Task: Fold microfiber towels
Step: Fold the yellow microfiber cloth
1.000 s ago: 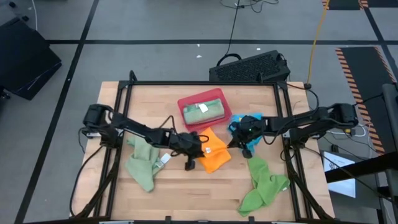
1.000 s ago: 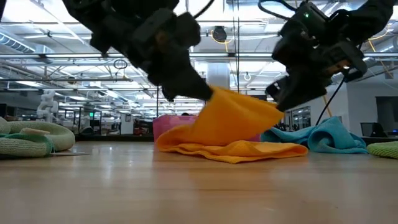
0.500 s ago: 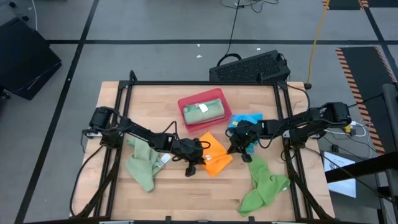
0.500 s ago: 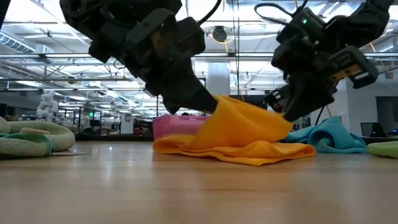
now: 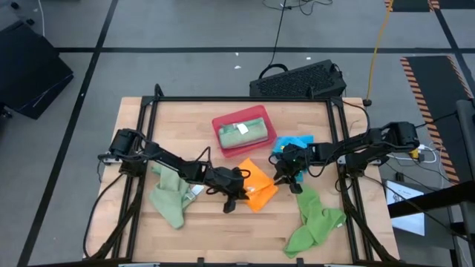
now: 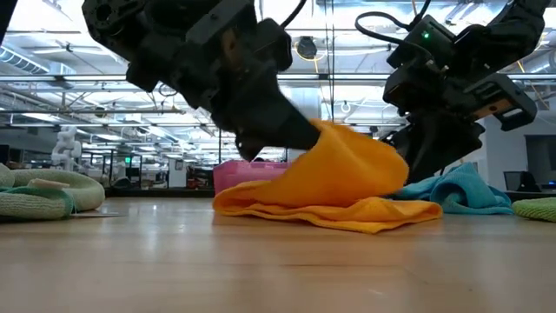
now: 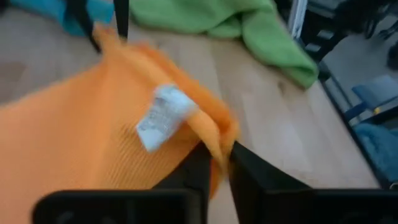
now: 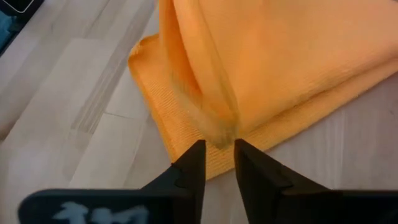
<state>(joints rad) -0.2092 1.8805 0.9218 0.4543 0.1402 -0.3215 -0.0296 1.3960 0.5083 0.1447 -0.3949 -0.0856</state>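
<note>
High view, centre of the frame: the orange towel [image 5: 257, 188] lies folded on the tabletop [image 5: 223, 230] with both arms reaching in over it. The left end effector [image 5: 239, 194] sits at the towel's left edge; its wrist camera shows the fingers set narrow with an orange corner (the one carrying a white label [image 7: 163, 116]) pinched between them, presumably so the lifted layer can be laid over the lower one. The right end effector [image 5: 284, 172] is at the towel's upper right, and from its own camera the fingers stand a little apart with the fold's edge just beyond the tips, not clearly gripped. I'd say it is letting go. The other towels wait around: a sage green towel [image 5: 171, 199] lower left, the bright blue towel [image 5: 295, 142] right of centre, the bright green towel [image 5: 315, 221] lower right, and one in the red tray [image 5: 223, 133] above.
</note>
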